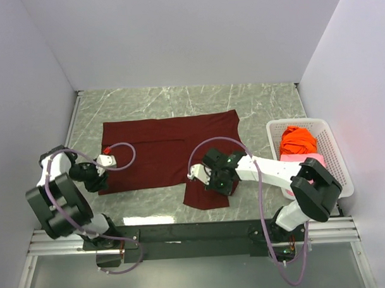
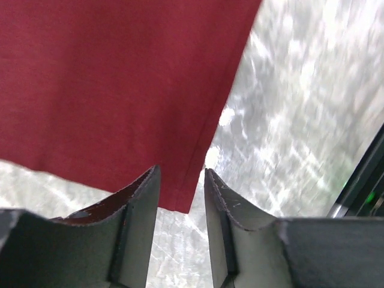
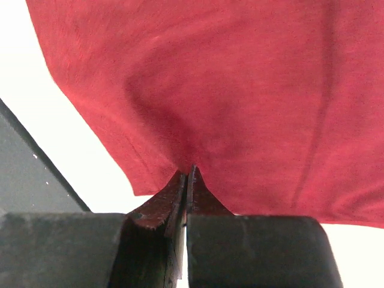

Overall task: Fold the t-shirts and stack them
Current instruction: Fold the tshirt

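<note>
The dark maroon t-shirt (image 1: 161,151) lies spread flat on the marble table, with a flap hanging toward the near edge. My left gripper (image 1: 104,174) is open at the shirt's near left corner. In the left wrist view the corner of the shirt (image 2: 120,78) sits between the open fingers of that gripper (image 2: 182,174). My right gripper (image 1: 205,178) is shut on the maroon cloth near the flap. In the right wrist view this gripper (image 3: 188,171) pinches a fold of the shirt (image 3: 240,90). The orange t-shirt (image 1: 298,140) lies bunched in the basket, with pink cloth (image 1: 290,158) under it.
A white perforated basket (image 1: 337,155) stands at the right edge of the table, beside my right arm. Grey walls close in the table on the left, back and right. A metal rail runs along the near edge (image 1: 183,229).
</note>
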Controlling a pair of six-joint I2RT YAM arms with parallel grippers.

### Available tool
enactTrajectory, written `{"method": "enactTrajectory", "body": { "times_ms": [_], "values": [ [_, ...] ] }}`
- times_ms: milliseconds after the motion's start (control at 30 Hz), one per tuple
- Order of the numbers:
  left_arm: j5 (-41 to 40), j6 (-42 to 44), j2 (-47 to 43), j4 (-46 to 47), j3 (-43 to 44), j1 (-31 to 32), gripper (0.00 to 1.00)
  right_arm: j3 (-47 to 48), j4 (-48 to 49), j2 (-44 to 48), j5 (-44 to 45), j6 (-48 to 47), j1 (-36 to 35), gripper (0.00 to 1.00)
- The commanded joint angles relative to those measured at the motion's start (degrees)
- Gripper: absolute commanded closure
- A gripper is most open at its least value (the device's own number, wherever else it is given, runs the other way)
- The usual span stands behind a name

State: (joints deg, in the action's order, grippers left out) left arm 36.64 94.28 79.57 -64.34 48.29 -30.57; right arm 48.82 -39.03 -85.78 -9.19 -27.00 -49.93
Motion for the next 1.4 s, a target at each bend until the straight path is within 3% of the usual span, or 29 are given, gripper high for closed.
{"method": "enactTrajectory", "body": {
  "times_ms": [0,300,633,1367],
  "values": [
    [-4.38,9.87,3.66,-1.76,2.68,-0.20,0.59,3.65,-2.72,-1.06,-1.70,-1.56,2.38,1.00],
    [-10.89,13.82,7.70,2.02,2.24,-0.02,0.53,8.66,-6.41,-4.04,-3.82,-2.61,6.60,1.00],
    [-12.12,18.92,8.06,-0.18,0.93,-0.02,0.58,9.72,-8.08,-5.19,-4.43,-2.44,7.13,1.00],
    [-14.06,16.82,8.76,3.59,-4.34,0.07,0.65,7.35,-8.79,-5.02,-4.87,-3.67,8.80,1.00]
  ]
}}
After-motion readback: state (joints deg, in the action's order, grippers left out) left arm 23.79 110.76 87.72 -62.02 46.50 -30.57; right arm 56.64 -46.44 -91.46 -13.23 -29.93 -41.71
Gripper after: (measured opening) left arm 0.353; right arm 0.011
